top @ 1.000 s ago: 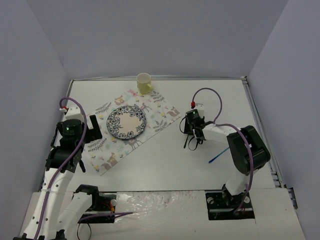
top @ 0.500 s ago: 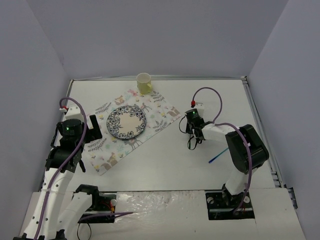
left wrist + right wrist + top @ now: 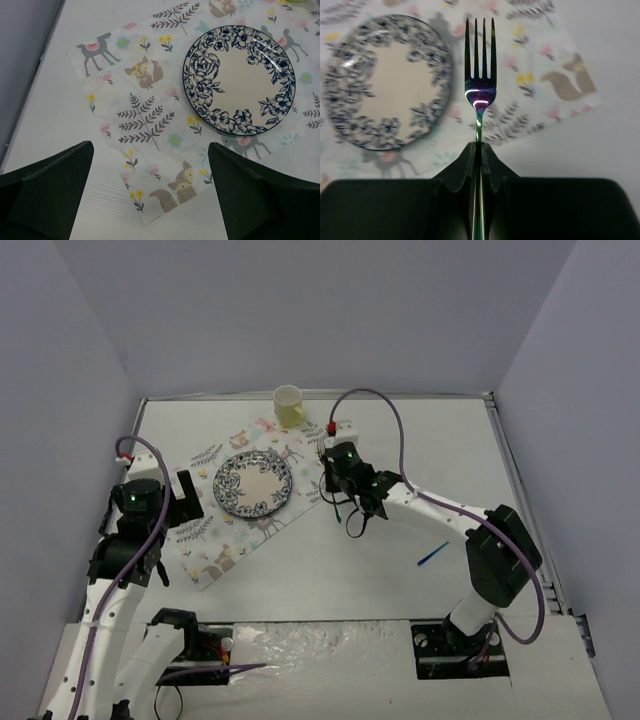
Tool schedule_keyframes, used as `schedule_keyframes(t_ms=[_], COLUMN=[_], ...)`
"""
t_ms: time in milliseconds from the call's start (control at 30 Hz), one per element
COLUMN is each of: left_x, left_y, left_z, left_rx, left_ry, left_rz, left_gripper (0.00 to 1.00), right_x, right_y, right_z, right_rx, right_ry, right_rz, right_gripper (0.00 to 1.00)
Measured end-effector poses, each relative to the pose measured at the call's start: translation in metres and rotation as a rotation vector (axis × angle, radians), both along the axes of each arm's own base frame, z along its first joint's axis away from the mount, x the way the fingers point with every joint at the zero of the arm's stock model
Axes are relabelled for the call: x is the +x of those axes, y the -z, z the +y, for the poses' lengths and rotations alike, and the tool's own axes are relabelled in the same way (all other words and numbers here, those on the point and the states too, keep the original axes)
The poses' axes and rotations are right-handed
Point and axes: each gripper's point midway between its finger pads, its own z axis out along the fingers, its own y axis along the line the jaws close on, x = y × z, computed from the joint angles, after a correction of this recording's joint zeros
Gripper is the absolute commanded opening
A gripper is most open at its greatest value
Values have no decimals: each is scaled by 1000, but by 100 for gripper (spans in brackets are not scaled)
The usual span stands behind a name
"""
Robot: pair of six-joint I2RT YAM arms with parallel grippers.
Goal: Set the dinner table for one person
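Swung left since a second ago, the right gripper (image 3: 358, 505) now hangs just right of the plate (image 3: 253, 484), which sits on the placemat (image 3: 212, 552) spread over the dinner table (image 3: 300, 575); from above, its grip is too small to read. From the left wrist, the left gripper (image 3: 149, 150) gapes wide and empty near the plate, its fingers cut off below. From the right wrist, the jaws pinch the handle of a fork (image 3: 480, 95), whose lower end is cut off by the picture's bottom edge.
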Motion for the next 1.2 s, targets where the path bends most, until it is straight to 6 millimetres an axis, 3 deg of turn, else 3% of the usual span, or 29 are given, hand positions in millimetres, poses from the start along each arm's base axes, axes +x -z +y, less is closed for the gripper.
schedule_keyframes(t_ms=[100,200,367,567,800,1200], left_x=[-7,-20,-48,-83,-102,-106], left_y=[-7,-17,-46,-89,-85,-77], left_z=[1,4,13,24,29,29], left_rx=[-11,-14,-8,-10,3,5], left_ry=[-8,-21,-57,-89,-106,-105], left_rz=[-6,-12,-62,-179,-155,-123], left_gripper=[97,97,97,97,97,97], right_x=[-5,-13,-37,-69,-91,-90], right_y=[-41,-61,-37,10,35,63], right_z=[61,119,204,266,309,330], right_rx=[67,107,105,74,85,120], right_ry=[-124,-233,-391,-513,-586,-590], right_rz=[-65,-92,-52,10,12,2], right_gripper=[0,0,0,0,0,0])
